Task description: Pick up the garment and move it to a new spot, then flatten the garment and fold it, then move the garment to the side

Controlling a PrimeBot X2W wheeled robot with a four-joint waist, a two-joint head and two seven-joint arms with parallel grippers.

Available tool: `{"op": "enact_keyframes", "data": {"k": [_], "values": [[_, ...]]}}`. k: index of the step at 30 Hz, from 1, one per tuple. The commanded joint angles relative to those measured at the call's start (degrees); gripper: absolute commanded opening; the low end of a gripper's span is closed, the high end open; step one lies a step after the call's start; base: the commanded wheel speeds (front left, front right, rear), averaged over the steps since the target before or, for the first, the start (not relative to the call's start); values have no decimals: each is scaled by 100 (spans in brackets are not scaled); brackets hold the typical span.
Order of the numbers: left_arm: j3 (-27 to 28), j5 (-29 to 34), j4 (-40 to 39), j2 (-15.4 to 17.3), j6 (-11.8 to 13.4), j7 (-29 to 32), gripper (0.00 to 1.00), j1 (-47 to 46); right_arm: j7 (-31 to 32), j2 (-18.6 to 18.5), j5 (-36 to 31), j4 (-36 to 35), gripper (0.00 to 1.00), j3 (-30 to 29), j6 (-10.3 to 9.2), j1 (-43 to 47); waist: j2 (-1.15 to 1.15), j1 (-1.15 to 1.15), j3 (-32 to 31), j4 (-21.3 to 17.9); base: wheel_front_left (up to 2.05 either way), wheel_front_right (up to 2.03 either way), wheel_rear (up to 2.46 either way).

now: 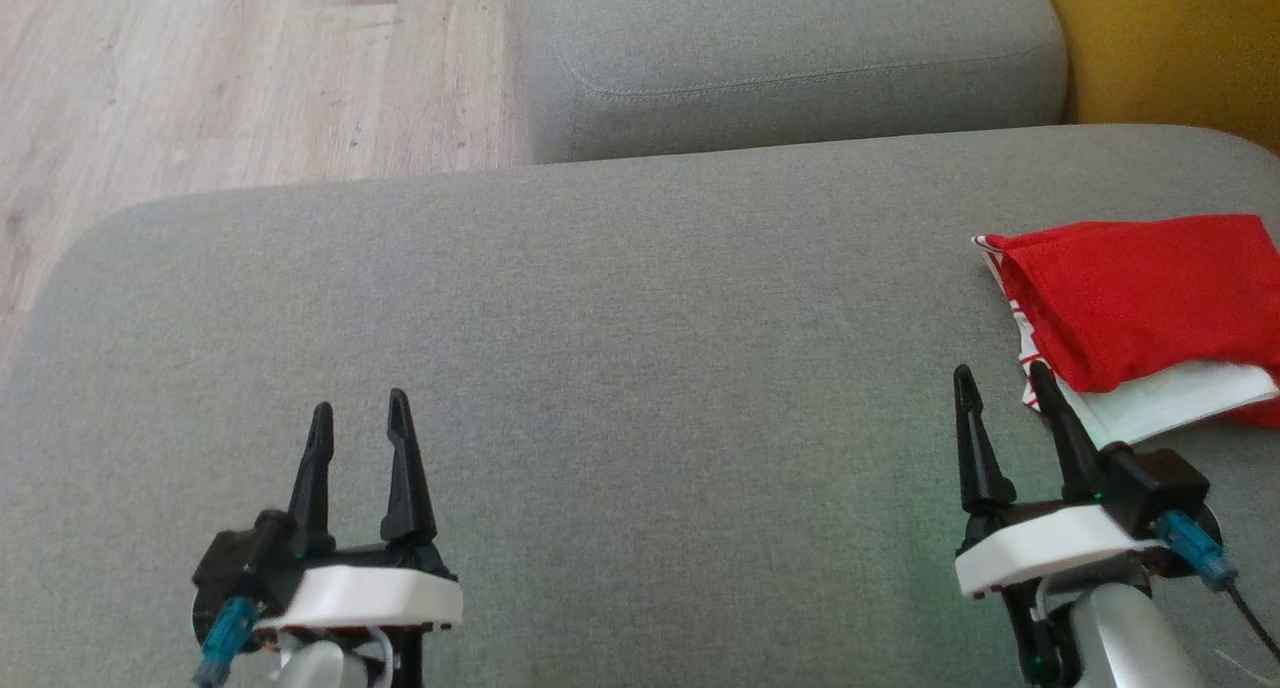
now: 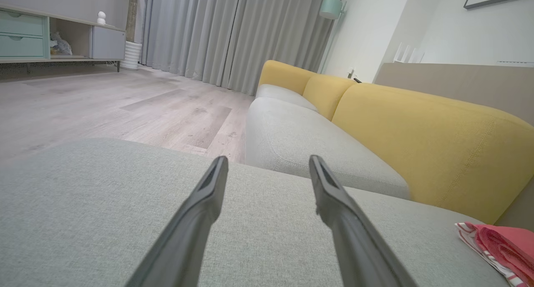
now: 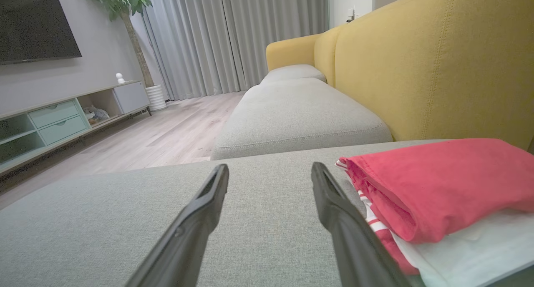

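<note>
A folded red and white garment (image 1: 1140, 308) lies at the right edge of the grey sofa seat (image 1: 620, 348), red layer on top, white layer and a striped edge beneath. In the right wrist view the garment (image 3: 438, 187) sits just right of my right gripper (image 3: 270, 172). My right gripper (image 1: 1000, 383) is open and empty, its right finger close beside the garment's near-left corner. My left gripper (image 1: 358, 413) stands open and empty over bare seat at the lower left. From the left wrist, the garment (image 2: 496, 245) shows at the far lower right, well away from the left gripper (image 2: 269, 164).
A second grey seat cushion (image 1: 790, 58) lies beyond the near one. The yellow backrest (image 1: 1170, 38) runs along the right. Wood floor (image 1: 200, 78) lies to the left past the seat's rounded edge. A TV cabinet (image 3: 62, 120) and curtains (image 3: 233, 36) stand far off.
</note>
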Motion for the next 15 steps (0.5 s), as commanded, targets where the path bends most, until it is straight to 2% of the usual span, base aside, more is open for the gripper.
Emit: {"op": "enact_keyframes", "data": {"k": [1, 14, 15], "values": [[212, -42, -162, 24, -28, -37, 100, -167, -75, -10, 4, -199, 100, 154, -5, -175, 0, 0, 0, -2, 0, 0, 0], [122, -334, 11, 24, -3, -37, 100, -184, -77, -9, 26, -231, 100, 210, -5, -128, 0, 0, 28, -6, 0, 0, 0], [-44, -330, 178, 1, 3, 1, 0, 8, 0, 0, 7, -30, 0, 61, 0, 2, 0, 0, 29, -7, 0, 0, 0]]}}
